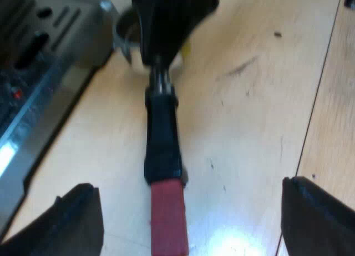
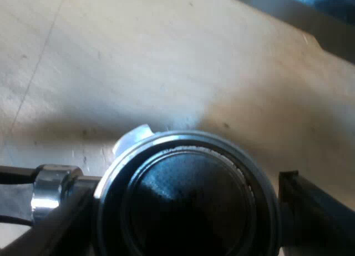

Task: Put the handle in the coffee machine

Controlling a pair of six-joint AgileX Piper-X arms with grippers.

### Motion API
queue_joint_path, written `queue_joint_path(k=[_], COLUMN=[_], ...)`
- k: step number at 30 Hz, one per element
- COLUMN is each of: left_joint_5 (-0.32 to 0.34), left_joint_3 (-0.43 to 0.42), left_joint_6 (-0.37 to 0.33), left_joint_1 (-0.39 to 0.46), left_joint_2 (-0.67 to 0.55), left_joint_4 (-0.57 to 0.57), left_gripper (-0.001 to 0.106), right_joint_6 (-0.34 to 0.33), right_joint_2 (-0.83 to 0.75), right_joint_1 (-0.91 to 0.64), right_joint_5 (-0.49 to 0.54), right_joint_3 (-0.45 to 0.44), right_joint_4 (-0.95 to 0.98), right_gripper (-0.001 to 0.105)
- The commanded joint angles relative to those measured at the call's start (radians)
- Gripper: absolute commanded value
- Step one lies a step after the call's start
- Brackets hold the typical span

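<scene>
- The left gripper (image 1: 187,189) is hanging wide open over the tail of the holder (image 1: 162,139). Its two black fingers (image 1: 72,222) are standing well apart, one on each side of the handle, and neither is touching it.
- The right gripper (image 2: 186,181) is clamping the holder at its other end. Its fingers (image 2: 310,211) are lying against opposite sides of the metal cup (image 2: 183,136). In the left wrist view its black body is sitting right on top of that cup.
- The table (image 1: 249,100), pale wood, is running under the holder. I cannot tell whether the holder is resting on it or hanging just above it.
- The coffee machine (image 1: 39,73) is standing just beside the holder's cup, with its grey metal base angling away, apart from the handle.
- The holder is pointing its cup toward the machine's base and its handle away from it, loose and not locked into the machine.
- The handle (image 1: 162,128), dark and glossy, is running from the cup into the gap between the left gripper's fingers.
- The cup's inside (image 2: 188,206) is showing dark within the bright rim.
- The red end (image 1: 168,217) is capping the handle at the tip farthest from the cup.
- The shiny neck (image 2: 49,192) is joining cup and handle, just beside one finger of the right gripper.
- A thin dark streak (image 1: 241,67) is marking the wood near the cup.
</scene>
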Motion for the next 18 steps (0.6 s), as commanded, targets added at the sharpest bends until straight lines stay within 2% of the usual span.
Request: queue_joint_path(k=[1, 6, 16, 18], left_joint_5=[0.006, 0.006, 0.027, 0.027], left_joint_3=[0.034, 0.083, 0.117, 0.163], left_joint_6=[0.002, 0.0, 0.0, -0.004], left_joint_1=[-0.005, -0.005, -0.005, -0.005], left_joint_2=[-0.003, -0.001, -0.001, -0.001], left_joint_4=[-0.032, -0.069, -0.108, -0.171], left_gripper=[0.068, 0.068, 0.068, 0.068], right_joint_6=[0.007, 0.022, 0.051, 0.05], right_joint_2=[-0.037, -0.071, -0.088, -0.087], right_joint_1=[-0.002, -0.002, -0.002, -0.002], right_joint_5=[-0.006, -0.006, -0.028, -0.028], right_joint_3=[-0.008, -0.008, -0.008, -0.008], right_joint_4=[0.036, 0.051, 0.051, 0.051], right_gripper=[0.0, 0.0, 0.0, 0.0])
